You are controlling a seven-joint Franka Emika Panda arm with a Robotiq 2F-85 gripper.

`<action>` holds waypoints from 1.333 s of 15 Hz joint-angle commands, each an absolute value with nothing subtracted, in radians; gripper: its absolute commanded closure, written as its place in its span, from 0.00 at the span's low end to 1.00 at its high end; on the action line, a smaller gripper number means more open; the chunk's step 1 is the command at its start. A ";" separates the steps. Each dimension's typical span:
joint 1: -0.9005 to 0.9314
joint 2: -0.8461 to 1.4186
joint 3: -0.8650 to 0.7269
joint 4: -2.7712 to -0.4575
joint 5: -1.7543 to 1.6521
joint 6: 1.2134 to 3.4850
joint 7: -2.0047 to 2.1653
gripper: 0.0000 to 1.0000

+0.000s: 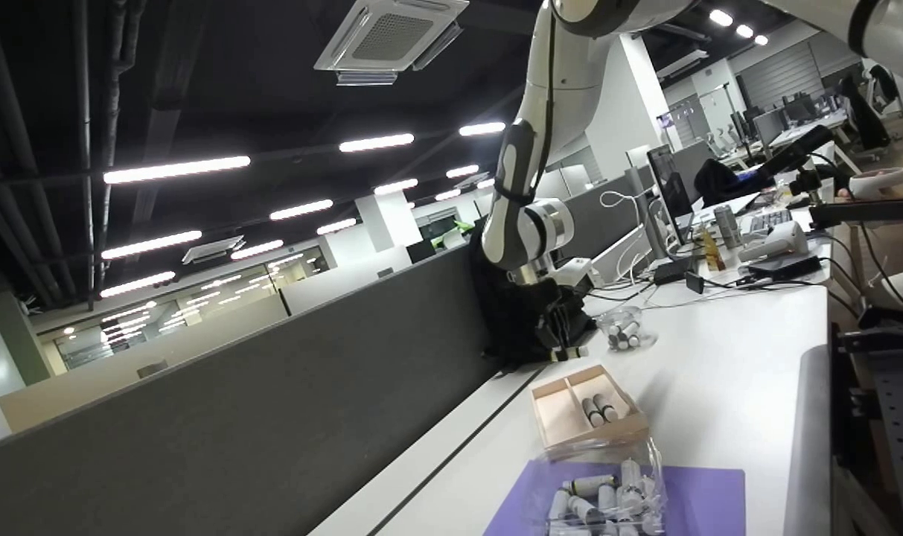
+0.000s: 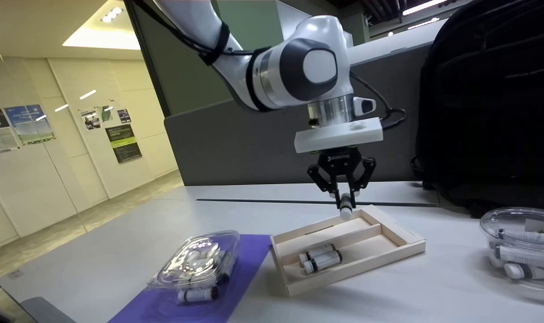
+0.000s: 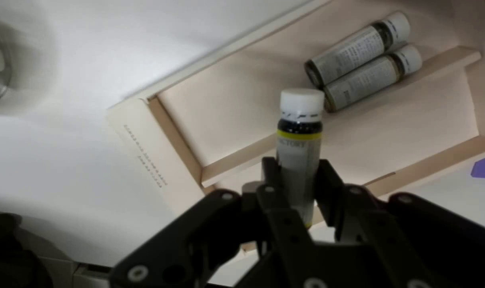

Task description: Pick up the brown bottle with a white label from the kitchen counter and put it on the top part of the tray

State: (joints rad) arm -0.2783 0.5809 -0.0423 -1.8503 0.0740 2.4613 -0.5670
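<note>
A brown bottle with a white cap and white label (image 3: 300, 150) is held between the fingers of my gripper (image 3: 297, 166). In an exterior view the gripper (image 2: 345, 205) is above the far corner of the tray, with the bottle's white cap (image 2: 345, 214) facing the camera. In an exterior view the bottle (image 1: 576, 352) lies roughly level in the fingers. The light wooden tray (image 2: 408, 237) stands on the white counter (image 2: 433, 287), divided lengthwise into two compartments. Two similar bottles (image 2: 322, 261) lie side by side in one compartment; the other compartment holds no bottle.
A lidded clear container of bottles (image 2: 523, 255) stands beside the tray. A clear clamshell box of bottles (image 2: 200, 264) sits on a purple mat (image 2: 249, 251) on the opposite side. A black backpack (image 2: 487, 116) and a dark grey partition (image 2: 254, 152) stand behind.
</note>
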 commanded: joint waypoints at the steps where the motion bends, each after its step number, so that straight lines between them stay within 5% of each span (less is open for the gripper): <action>1: -0.226 0.620 -0.034 -1.810 0.057 2.461 -0.419 0.93; 20: -0.163 0.697 -0.015 -1.828 0.083 2.515 -0.215 0.93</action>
State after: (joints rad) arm -0.1601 0.6852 -0.0221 -1.8315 0.0802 2.4985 -0.2646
